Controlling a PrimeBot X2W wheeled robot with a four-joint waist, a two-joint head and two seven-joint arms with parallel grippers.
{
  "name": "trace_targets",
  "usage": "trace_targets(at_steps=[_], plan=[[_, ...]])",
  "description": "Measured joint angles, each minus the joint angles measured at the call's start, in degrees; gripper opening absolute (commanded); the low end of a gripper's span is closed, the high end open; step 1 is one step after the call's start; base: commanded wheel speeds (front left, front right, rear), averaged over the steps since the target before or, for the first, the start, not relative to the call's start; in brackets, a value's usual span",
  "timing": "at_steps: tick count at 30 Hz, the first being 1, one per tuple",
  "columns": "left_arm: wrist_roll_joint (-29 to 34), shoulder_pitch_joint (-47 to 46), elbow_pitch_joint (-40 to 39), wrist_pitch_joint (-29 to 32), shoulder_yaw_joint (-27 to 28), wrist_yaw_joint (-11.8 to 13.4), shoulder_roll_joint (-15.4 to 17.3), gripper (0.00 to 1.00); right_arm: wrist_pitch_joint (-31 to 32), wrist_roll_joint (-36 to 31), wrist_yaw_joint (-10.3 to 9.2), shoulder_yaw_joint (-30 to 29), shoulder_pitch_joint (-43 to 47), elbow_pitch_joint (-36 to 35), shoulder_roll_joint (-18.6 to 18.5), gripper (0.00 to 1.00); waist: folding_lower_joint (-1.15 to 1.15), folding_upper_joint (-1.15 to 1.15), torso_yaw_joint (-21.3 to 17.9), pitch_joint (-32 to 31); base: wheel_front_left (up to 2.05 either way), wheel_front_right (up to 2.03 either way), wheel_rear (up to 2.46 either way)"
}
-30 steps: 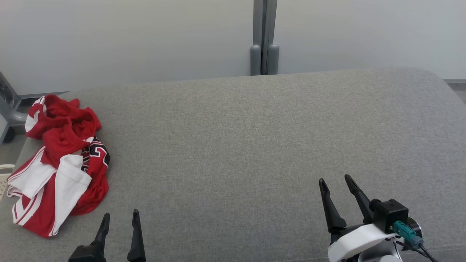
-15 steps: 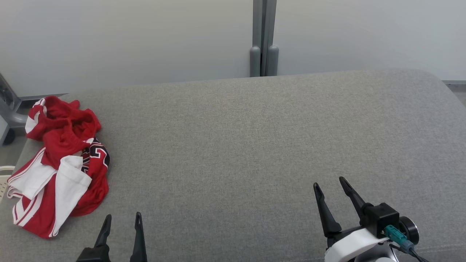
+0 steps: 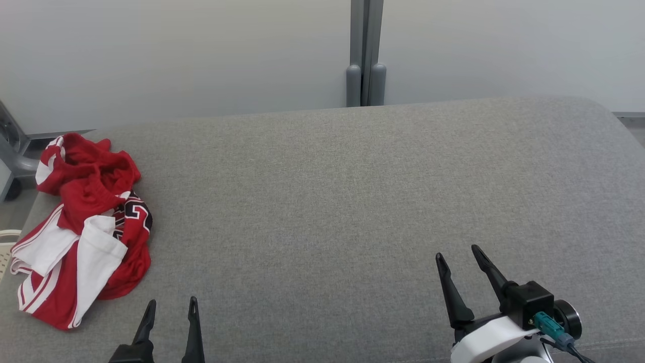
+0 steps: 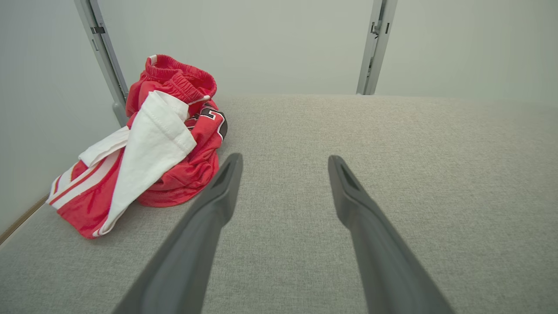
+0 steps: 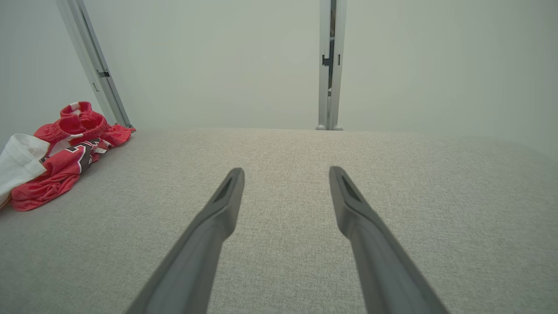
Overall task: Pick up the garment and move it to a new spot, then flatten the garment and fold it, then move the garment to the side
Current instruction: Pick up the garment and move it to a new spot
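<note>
A crumpled red and white garment (image 3: 85, 227) with black lettering lies in a heap at the left end of the grey padded surface (image 3: 352, 191). My left gripper (image 3: 171, 303) stands open near the front edge, just right of the heap and apart from it, with nothing between its fingers. In the left wrist view the garment (image 4: 152, 144) sits left of the spread fingers (image 4: 226, 174). My right gripper (image 3: 457, 252) is open and empty at the front right. In the right wrist view the garment (image 5: 56, 152) lies far off to the left.
A pale wall with a grey upright post (image 3: 366, 50) stands behind the surface. A grey metal frame (image 3: 15, 146) and a strip of floor show past the left edge. The surface's right end curves down at a rounded corner (image 3: 604, 111).
The right gripper has drawn back slightly toward the front and left. The left gripper has dropped a little lower in the head view. The garment has not moved.
</note>
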Motion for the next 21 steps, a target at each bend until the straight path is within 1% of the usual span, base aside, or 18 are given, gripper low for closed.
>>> trace_targets(at_steps=[14, 21], plan=[[-0.5, 0.0, -0.1, 0.2, -0.5, 0.5, 0.4, 1.0, 0.0, 0.5, 0.0, -0.2, 0.0, 0.2, 0.0, 1.0, 0.0, 0.0, 0.2, -0.1, 0.0, 0.0, 0.0], [-0.8, 0.0, 0.0, 0.4, -0.9, 0.5, 0.7, 1.0, 0.0, 1.0, -0.01, -0.6, 0.0, 0.5, 0.0, 1.0, 0.0, 0.0, 1.1, -0.1, 0.0, 0.0, 0.0]])
